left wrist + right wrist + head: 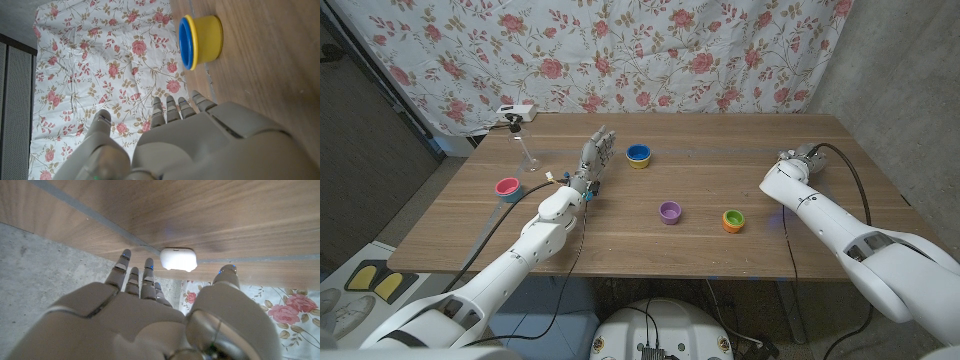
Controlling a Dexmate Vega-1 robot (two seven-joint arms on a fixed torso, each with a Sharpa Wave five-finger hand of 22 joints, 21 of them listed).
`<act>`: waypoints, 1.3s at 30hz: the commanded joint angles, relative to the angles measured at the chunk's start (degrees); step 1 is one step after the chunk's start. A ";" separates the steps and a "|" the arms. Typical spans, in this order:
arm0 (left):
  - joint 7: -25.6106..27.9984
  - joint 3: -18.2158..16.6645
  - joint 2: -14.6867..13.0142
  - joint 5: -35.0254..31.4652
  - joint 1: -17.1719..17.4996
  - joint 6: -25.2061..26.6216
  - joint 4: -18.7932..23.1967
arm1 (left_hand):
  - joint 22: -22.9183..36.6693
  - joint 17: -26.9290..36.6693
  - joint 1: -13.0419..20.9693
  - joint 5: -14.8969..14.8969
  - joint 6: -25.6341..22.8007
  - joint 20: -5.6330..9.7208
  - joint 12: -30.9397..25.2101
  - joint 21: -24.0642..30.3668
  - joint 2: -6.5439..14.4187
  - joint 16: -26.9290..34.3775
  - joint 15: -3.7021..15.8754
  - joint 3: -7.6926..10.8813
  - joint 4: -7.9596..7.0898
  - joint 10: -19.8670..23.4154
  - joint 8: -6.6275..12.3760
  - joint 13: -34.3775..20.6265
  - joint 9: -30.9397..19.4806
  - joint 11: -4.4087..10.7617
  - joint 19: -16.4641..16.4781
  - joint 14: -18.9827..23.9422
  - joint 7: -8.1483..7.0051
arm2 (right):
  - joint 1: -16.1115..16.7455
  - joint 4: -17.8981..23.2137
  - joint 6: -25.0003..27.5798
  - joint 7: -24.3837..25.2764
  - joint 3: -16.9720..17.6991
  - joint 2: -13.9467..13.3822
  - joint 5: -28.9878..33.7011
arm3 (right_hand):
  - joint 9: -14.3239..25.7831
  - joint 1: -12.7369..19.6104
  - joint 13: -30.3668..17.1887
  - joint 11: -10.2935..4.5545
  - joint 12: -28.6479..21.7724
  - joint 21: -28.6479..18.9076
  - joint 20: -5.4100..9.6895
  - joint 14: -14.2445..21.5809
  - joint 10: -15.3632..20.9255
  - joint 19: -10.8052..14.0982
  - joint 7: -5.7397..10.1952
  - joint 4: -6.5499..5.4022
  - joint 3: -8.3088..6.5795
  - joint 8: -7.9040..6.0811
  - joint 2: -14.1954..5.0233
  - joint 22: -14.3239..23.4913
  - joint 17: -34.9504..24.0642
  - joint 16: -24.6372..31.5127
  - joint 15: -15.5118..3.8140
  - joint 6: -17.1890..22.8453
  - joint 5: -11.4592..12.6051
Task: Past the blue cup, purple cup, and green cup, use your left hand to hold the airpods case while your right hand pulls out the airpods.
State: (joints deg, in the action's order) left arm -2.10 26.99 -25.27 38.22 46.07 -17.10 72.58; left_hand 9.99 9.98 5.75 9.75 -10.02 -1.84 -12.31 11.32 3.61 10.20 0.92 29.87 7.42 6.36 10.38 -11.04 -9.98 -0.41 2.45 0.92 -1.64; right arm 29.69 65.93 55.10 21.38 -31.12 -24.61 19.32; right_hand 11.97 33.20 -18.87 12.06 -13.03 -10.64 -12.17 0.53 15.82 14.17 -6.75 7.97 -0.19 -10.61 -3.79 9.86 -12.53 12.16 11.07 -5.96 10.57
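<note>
Two robot hands are spread and hold nothing, the left robot hand (595,160) near the blue cup (638,155) behind the purple cup (669,212) and green cup (732,220), and the right robot hand (800,157) just before the white airpods case (178,259) on the tabletop (720,250).

A makeshift lab corner: floral sheet (620,50) pinned at twelve o'clock behind wooden table (620,245), bare concrete wall (900,70) at two o'clock.
</note>
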 commanded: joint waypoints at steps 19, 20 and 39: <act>-0.29 0.36 0.02 0.00 -0.49 0.47 -0.31 | 0.13 0.17 -0.12 0.26 -0.22 0.06 -0.13 -0.09 0.30 0.34 -0.13 0.48 -0.03 0.22 0.18 -0.32 -0.18 -0.08 0.50 0.52 0.14 | -1.63 -5.51 -2.71 2.28 1.54 2.26 -1.17 | 0.05 0.25 0.00 -0.09 0.46 -0.49 0.03 0.27 -0.49 0.15 -2.63 -0.28 -0.67 -0.34 -0.54 0.14 -0.04 0.37 0.14 -1.39 0.04; -0.48 0.35 0.02 0.10 -0.49 0.45 -0.36 | 0.13 0.17 -0.12 0.26 -0.23 0.06 -0.13 -0.09 0.30 0.33 -0.15 0.48 -0.03 0.21 0.18 -0.32 -0.18 -0.09 0.49 0.51 0.16 | -1.64 -5.67 -2.91 2.33 1.67 2.30 -1.28 | 0.04 0.29 0.01 -0.03 0.53 -0.48 0.03 0.15 -0.64 0.14 -2.56 -0.28 -0.74 -0.35 -0.63 0.14 -0.04 0.31 0.10 -1.45 0.07; -1.31 0.39 0.34 0.73 -0.53 0.43 -0.26 | 0.13 0.17 -0.12 0.26 -0.40 0.03 -0.24 -0.10 0.32 0.33 -0.10 0.51 -0.02 0.55 0.24 -0.34 -0.18 0.16 0.47 0.51 0.24 | -2.09 -7.72 -4.59 1.08 2.20 1.91 -2.29 | -0.09 2.01 0.88 -0.04 1.75 0.02 -0.02 -2.22 -3.87 -1.57 -0.55 0.43 -2.02 -0.30 -1.26 0.09 0.16 -0.60 0.14 -3.69 0.72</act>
State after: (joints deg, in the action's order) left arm -2.53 27.34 -25.30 38.27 45.60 -16.61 72.48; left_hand 9.99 9.98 5.75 9.75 -10.02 -1.84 -12.31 11.32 3.61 10.20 0.92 29.86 7.42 6.54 10.38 -11.04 -9.98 -0.21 2.45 0.92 -1.64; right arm 27.98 59.73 51.44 23.12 -29.16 -22.51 17.54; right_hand 11.71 34.37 -18.07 12.16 -11.43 -10.63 -12.18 -1.21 12.44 12.93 -6.97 8.24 -1.71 -10.61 -4.96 9.90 -12.24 11.65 11.17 -8.85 10.90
